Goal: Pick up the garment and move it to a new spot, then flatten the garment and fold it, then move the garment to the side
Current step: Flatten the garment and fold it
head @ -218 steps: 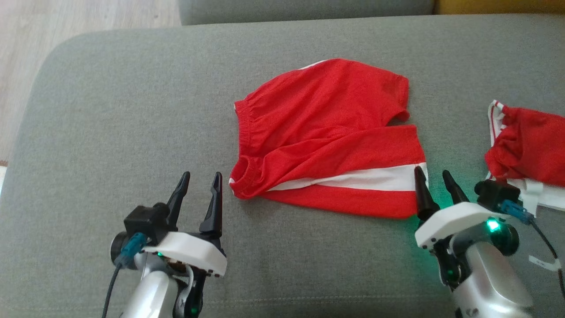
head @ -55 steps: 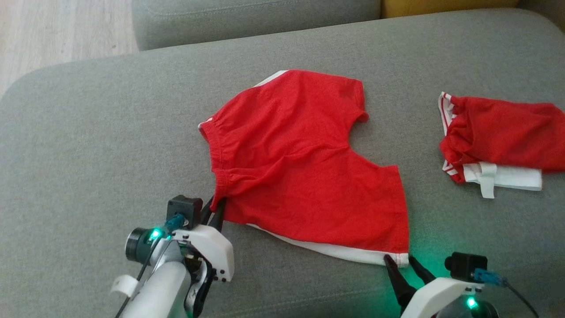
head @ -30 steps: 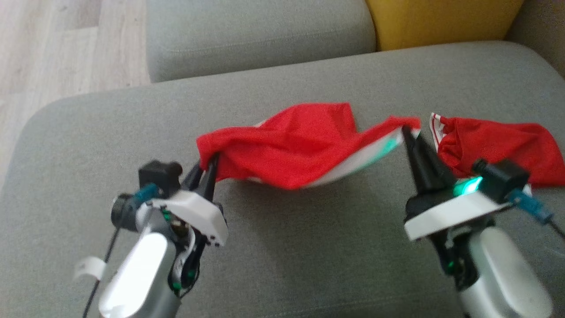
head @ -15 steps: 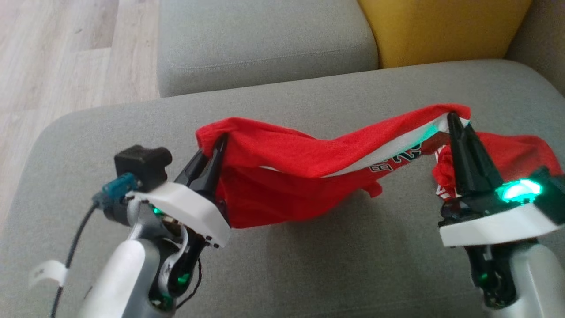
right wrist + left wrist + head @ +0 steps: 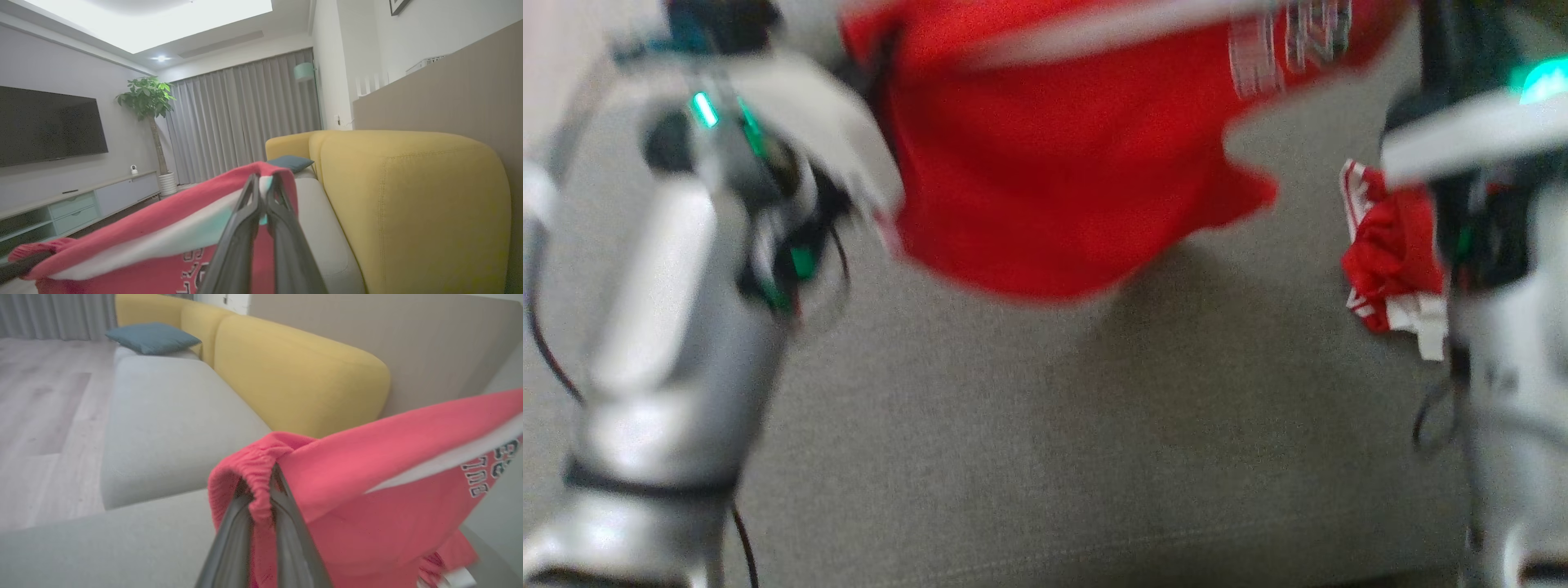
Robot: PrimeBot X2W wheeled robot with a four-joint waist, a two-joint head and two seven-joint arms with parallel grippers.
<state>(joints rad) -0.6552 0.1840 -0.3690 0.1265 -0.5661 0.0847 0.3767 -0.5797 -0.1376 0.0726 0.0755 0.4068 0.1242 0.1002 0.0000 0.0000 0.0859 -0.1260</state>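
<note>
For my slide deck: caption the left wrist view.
Left gripper pinches the elastic waistband of red shorts, held up over a grey sofa with a yellow backrest.

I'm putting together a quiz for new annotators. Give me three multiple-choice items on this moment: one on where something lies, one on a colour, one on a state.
1. Where does the second red garment lie?
A. on the floor
B. on the grey seat, beside the right arm
C. in a basket

2. What colour is the backrest behind the seat?
A. blue
B. yellow
C. green

3. What state are the red shorts in?
A. flat on the seat
B. held by one gripper alone
C. hung between the left gripper and the right gripper, both shut on them

Answers:
1 B: the head view shows it crumpled on the seat.
2 B: both wrist views show it yellow.
3 C: in each wrist view the fingers pinch the cloth, and the shorts hang above the seat.
</note>
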